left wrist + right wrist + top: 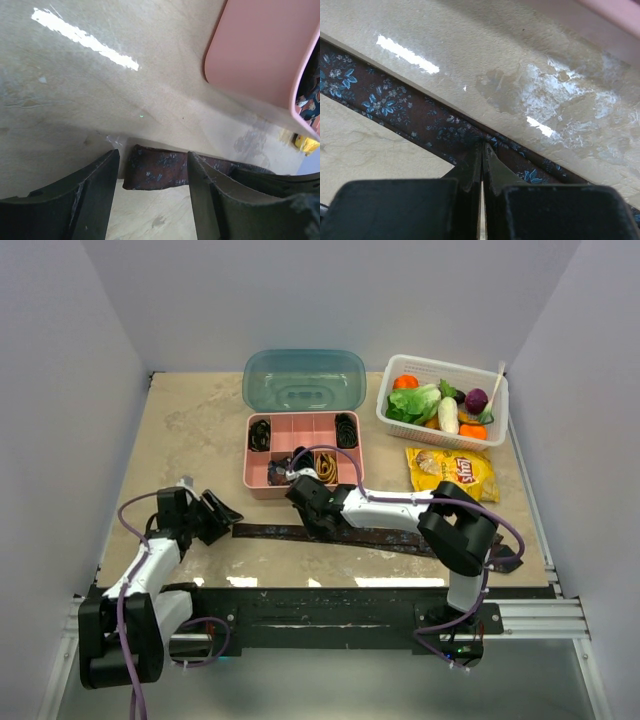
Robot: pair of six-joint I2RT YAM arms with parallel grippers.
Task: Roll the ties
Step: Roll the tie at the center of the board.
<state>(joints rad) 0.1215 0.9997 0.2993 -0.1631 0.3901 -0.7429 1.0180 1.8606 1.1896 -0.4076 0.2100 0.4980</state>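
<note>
A dark brown-maroon tie (390, 539) with small blue flowers lies flat across the table in front of the pink box (258, 490). My left gripper (225, 515) is open at its left end. In the left wrist view the tie's blunt end (155, 170) lies between the spread fingers of that gripper (153, 154). My right gripper (312, 525) is shut with its tips on the tie. In the right wrist view the fabric (395, 107) puckers at those tips (482, 146). The box holds black coils (260, 434) (346, 430), a gold coil (327, 468) and a dark coil (278, 472).
The box's teal lid (304, 380) lies open behind it. A white basket (440, 365) of vegetables stands at the back right, with a yellow chips bag (452, 470) in front of it. Grey walls close in the table on three sides.
</note>
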